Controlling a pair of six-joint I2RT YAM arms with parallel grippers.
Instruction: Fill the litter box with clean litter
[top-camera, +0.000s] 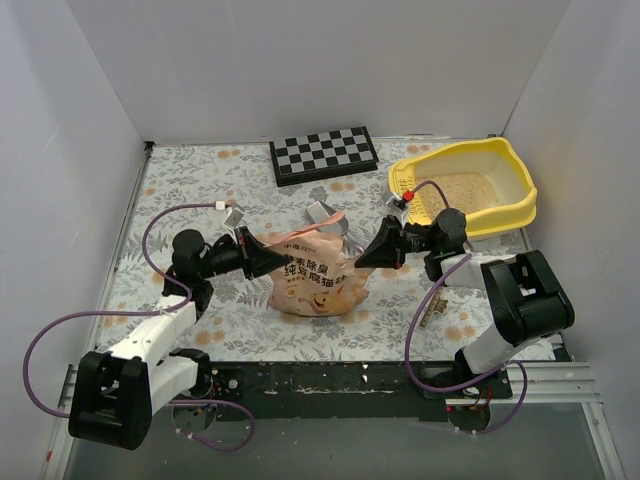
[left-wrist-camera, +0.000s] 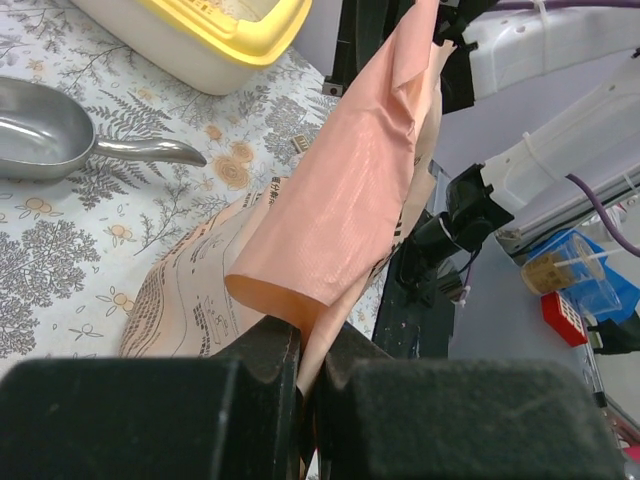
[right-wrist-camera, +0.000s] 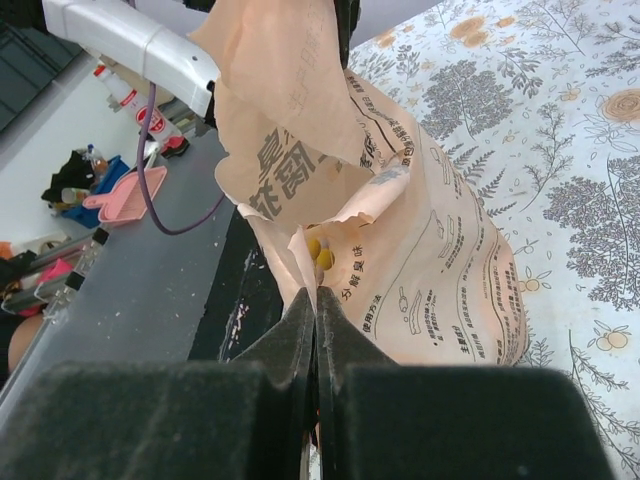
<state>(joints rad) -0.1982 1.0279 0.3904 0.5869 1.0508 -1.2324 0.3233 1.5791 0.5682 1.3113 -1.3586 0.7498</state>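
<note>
The peach-orange litter bag (top-camera: 310, 278) lies in the middle of the table between my two grippers. My left gripper (top-camera: 252, 250) is shut on the bag's left edge; the left wrist view shows the bag (left-wrist-camera: 350, 170) pinched between the jaws of that gripper (left-wrist-camera: 310, 345). My right gripper (top-camera: 372, 255) is shut on the bag's right edge, and the right wrist view shows it (right-wrist-camera: 316, 298) clamping the torn rim of the bag (right-wrist-camera: 430, 250). The yellow litter box (top-camera: 520, 195) stands at the back right with pale beige clean litter (top-camera: 462, 188) in it.
A silver metal scoop (top-camera: 323, 213) lies just behind the bag and also shows in the left wrist view (left-wrist-camera: 50, 130). A black-and-white checkerboard (top-camera: 323, 153) lies at the back centre. White walls close in the table on three sides. The litter box corner (left-wrist-camera: 230, 40) shows beyond the scoop.
</note>
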